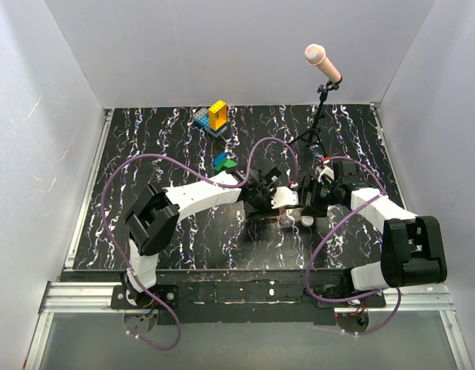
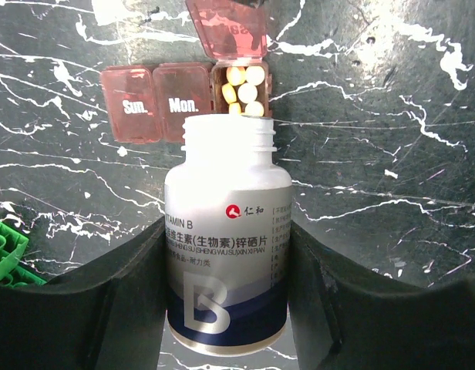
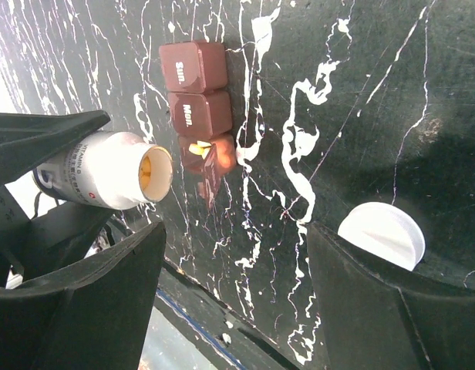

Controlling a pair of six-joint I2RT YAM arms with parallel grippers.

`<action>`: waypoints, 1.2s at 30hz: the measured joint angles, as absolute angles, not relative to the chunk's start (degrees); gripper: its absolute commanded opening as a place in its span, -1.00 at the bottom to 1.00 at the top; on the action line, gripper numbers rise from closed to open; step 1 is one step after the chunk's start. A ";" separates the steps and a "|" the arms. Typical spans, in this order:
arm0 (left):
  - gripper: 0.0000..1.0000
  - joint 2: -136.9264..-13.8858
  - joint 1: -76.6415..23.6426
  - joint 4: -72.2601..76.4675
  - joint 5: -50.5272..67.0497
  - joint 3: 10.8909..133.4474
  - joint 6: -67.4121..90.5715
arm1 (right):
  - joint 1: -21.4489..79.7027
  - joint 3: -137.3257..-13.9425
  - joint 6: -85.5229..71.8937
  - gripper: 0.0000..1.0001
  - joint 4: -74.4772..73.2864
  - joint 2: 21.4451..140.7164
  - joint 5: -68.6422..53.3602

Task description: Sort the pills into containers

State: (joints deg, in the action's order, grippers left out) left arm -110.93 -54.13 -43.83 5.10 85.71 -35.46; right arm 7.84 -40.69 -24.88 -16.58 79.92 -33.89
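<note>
I see two grippers over the black table (image 3: 361, 92). The left gripper (image 2: 227, 254) has its two fingers pressed on one white bottle (image 2: 226, 193), one finger on each side, so it holds the bottle tight. The bottle has no cap on, and its open mouth points away from the gripper.

Just past the bottle's mouth, in front of the left gripper, lies one small brown pill box (image 2: 156, 100). I can count three little boxes in it. Two have their lids shut and say "Sun." and "Mon." The third has its lid up. Inside it are yellow pills (image 2: 245, 92), about six, though they sit too close together for me to be sure.

The right gripper (image 3: 236, 254) has its two fingers spread wide with nothing between them. One white cap (image 3: 380, 235) lies on the table just beside one finger.

One green block (image 2: 6, 250) sits to the left of the left gripper.
</note>
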 measured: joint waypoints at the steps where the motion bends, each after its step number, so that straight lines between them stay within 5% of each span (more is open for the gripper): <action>1: -1.00 -110.48 -54.04 -43.09 5.23 85.19 -35.24 | 7.84 -40.69 -24.86 0.61 -16.60 79.85 -33.89; 36: -1.00 -70.89 -46.83 0.80 19.64 50.57 -5.41 | 7.84 -41.63 -24.34 0.66 -22.65 74.48 -33.80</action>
